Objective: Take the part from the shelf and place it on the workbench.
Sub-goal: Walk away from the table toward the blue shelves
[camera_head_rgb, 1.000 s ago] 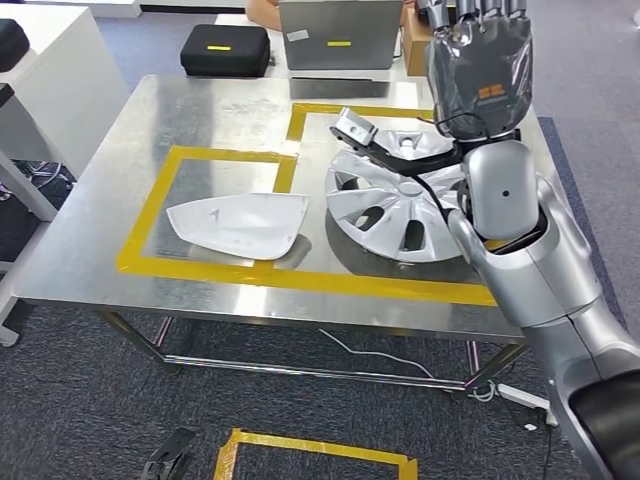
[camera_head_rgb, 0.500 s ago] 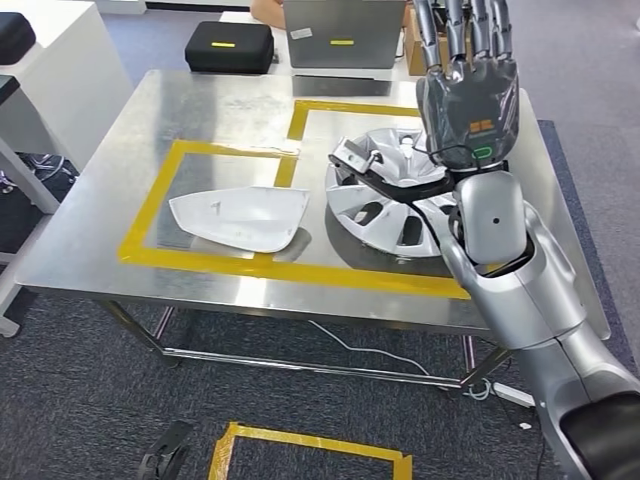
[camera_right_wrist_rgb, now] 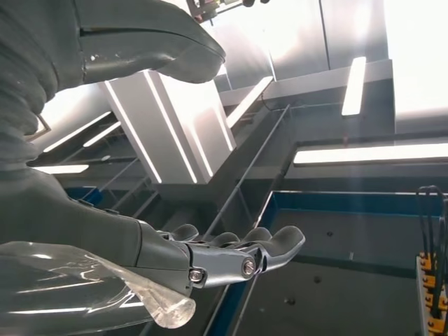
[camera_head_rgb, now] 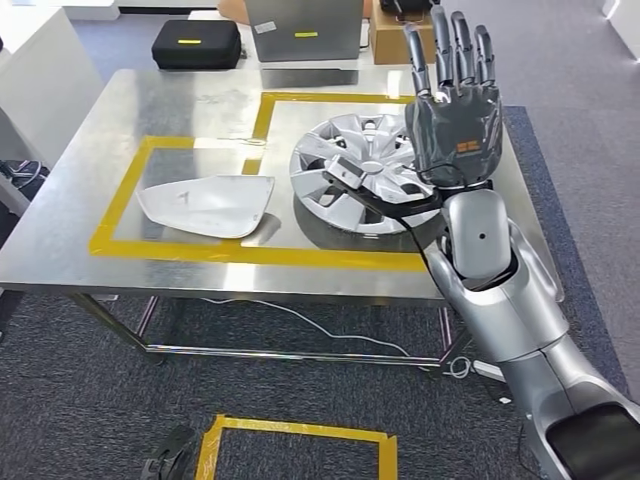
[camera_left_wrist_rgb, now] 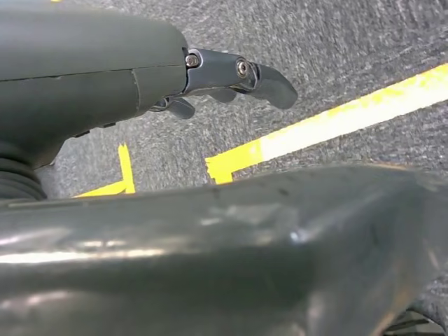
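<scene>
A white curved shell part [camera_head_rgb: 204,205] lies flat on the steel workbench [camera_head_rgb: 189,100], inside the left yellow-taped rectangle. A silver wheel cover [camera_head_rgb: 355,155] lies in the taped rectangle to its right. My right hand [camera_head_rgb: 453,110] is raised over the right edge of the wheel cover, fingers straight up and spread, holding nothing. In the right wrist view the same right hand [camera_right_wrist_rgb: 232,255] has its fingers stretched out against the ceiling. My left hand [camera_left_wrist_rgb: 232,73] hangs above the grey carpet with its fingers extended and nothing in them.
A black case [camera_head_rgb: 195,45], a grey laptop-like box [camera_head_rgb: 306,28] and a cardboard box [camera_head_rgb: 389,40] sit beyond the bench's far edge. A white cabinet [camera_head_rgb: 38,60] stands at the left. A yellow-taped rectangle [camera_head_rgb: 302,435] marks the carpet in front of the bench.
The camera has moved, so the whole bench sits further left in the picture. My right hand stays raised and open, and all of its fingers have come into view. Both parts lie as before.
</scene>
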Controlling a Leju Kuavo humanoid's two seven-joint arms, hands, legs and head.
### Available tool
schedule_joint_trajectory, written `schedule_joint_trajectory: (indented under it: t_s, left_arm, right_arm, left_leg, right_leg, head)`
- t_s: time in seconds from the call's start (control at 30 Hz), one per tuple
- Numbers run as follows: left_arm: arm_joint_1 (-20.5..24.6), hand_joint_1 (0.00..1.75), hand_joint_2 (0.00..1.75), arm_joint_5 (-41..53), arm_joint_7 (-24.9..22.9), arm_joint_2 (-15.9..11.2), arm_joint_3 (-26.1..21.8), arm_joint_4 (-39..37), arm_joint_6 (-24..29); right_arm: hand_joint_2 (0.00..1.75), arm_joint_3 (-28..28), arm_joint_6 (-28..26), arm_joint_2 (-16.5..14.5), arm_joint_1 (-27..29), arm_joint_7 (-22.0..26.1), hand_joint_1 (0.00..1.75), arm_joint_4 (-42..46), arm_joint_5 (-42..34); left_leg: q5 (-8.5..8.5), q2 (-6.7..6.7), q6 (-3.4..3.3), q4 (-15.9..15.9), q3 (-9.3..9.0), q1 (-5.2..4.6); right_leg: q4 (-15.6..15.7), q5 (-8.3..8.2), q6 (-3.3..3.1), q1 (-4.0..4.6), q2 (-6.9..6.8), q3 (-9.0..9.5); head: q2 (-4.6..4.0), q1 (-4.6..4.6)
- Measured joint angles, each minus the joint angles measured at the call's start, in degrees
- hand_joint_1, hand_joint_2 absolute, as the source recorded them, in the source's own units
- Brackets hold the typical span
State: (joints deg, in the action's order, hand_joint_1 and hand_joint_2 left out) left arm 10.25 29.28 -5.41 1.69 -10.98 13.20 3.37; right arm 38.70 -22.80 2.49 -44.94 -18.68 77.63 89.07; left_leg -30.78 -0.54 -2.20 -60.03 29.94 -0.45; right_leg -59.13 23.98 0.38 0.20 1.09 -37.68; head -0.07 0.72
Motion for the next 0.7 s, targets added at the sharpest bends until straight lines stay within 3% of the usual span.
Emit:
schedule_joint_trajectory:
  t_s: [0.03,0.13,0.2,0.27,0.3,0.33,0.37,0.43,0.5,0.53,0.57,0.63,0.7]
  left_arm:
    - [0.0,0.0,0.0,0.0,0.0,0.0,0.0,0.0,0.1]
    - [0.0,0.0,0.0,0.1,0.1,0.1,0.0,0.0,0.2]
    - [0.0,0.0,0.0,0.2,0.1,0.3,0.0,0.0,0.2]
    - [0.0,0.0,0.0,0.2,0.2,0.4,-0.1,0.0,0.3]
    - [0.0,0.0,0.0,0.2,0.2,0.4,-0.1,0.0,0.3]
    - [0.0,0.0,0.0,0.3,0.2,0.5,-0.1,0.0,0.3]
    - [-0.1,0.0,0.0,0.3,0.2,0.5,-0.1,0.0,0.3]
    - [-0.1,0.0,0.0,0.4,0.3,0.7,-0.2,0.0,0.4]
    - [-0.1,0.0,0.0,0.4,0.3,0.8,-0.3,0.0,0.5]
    - [-0.1,0.0,0.0,0.5,0.3,0.8,-0.4,0.0,0.6]
    - [-0.1,0.0,0.0,0.5,0.3,0.9,-0.5,0.0,0.7]
    - [-0.2,0.0,0.0,0.6,0.3,0.9,-0.5,0.0,0.7]
    - [-0.4,0.0,0.0,0.6,0.3,0.9,-0.6,0.0,0.8]
  right_arm:
    - [1.75,-0.1,0.0,-0.1,0.0,0.0,0.0,0.0,0.0]
    - [1.75,-0.4,-0.1,-0.2,0.4,0.1,0.0,0.0,0.0]
    - [1.75,-0.8,-0.2,-0.2,0.7,0.4,0.0,0.0,0.0]
    - [1.75,-1.1,-0.4,-0.3,1.1,0.8,0.0,0.0,0.0]
    - [1.75,-1.1,-0.5,-0.3,1.4,0.9,0.0,0.0,0.0]
    - [1.75,-1.1,-0.5,-0.3,1.7,1.0,0.0,0.0,0.0]
    - [1.75,-1.2,-0.6,-0.3,1.9,1.0,0.0,0.0,0.0]
    - [1.75,-1.3,-0.7,-0.5,2.1,1.0,0.0,0.0,0.0]
    - [1.75,-1.4,-0.8,-0.8,2.2,1.0,0.0,0.1,0.0]
    - [1.75,-1.4,-0.9,-0.9,2.2,1.0,0.0,0.1,0.0]
    - [1.75,-1.5,-0.9,-1.0,2.3,1.0,0.0,0.1,0.0]
    - [1.75,-1.5,-1.0,-1.1,2.6,0.9,0.0,0.2,0.0]
    - [1.75,-1.5,-1.0,-1.3,2.7,0.9,0.0,0.2,0.0]
  left_leg:
    - [0.19,-0.19,-0.21,1.4,-0.63,-0.24]
    - [2.01,0.12,-0.11,2.8,-0.16,-0.16]
    - [3.54,0.56,-0.44,3.7,0.68,0.23]
    - [4.64,0.86,-0.69,3.8,2.06,0.19]
    - [5.15,1.0,-0.63,3.7,2.84,0.19]
    - [5.68,1.14,-0.57,3.5,3.64,0.21]
    - [6.18,1.27,-0.47,3.4,4.44,0.24]
    - [7.02,1.42,-0.09,3.0,5.87,0.3]
    - [7.71,1.53,0.45,2.5,6.96,0.18]
    - [8.12,1.59,0.7,2.3,7.32,0.13]
    - [8.56,1.65,0.94,2.2,7.6,0.11]
    - [8.97,1.59,1.53,2.2,8.04,0.21]
    - [6.23,1.37,2.27,-0.2,9.04,0.39]
  right_leg:
    - [0.1,-0.44,0.26,-0.11,0.02,-0.13]
    - [0.6,-1.19,1.1,-0.22,0.08,-0.77]
    - [-1.7,1.92,1.67,-0.14,-0.15,-2.14]
    - [-8.2,7.2,2.17,-0.31,-0.49,-4.03]
    - [-11.8,8.87,2.37,-0.38,-0.56,-4.69]
    - [-14.2,9.17,2.53,-0.44,-0.62,-4.78]
    - [-14.8,8.27,2.68,-0.51,-0.67,-4.04]
    - [-9.8,5.21,2.85,-0.69,-0.94,0.48]
    - [-1.7,4.92,2.7,-0.64,-1.23,6.27]
    - [0.9,5.46,2.5,-0.54,-1.28,7.91]
    - [2.1,5.91,2.23,-0.38,-1.23,8.59]
    - [2.4,5.34,1.36,-0.43,-1.21,8.1]
    - [2.6,4.37,0.2,-0.64,-1.31,7.3]
  head:
    - [0.01,-0.02]
    - [0.01,-0.03]
    - [0.01,0.24]
    - [0.01,0.46]
    - [0.01,0.46]
    - [0.0,0.47]
    - [0.0,0.48]
    - [0.01,0.47]
    - [0.01,0.44]
    - [0.01,0.44]
    - [0.01,0.42]
    - [0.01,0.42]
    - [0.01,0.33]
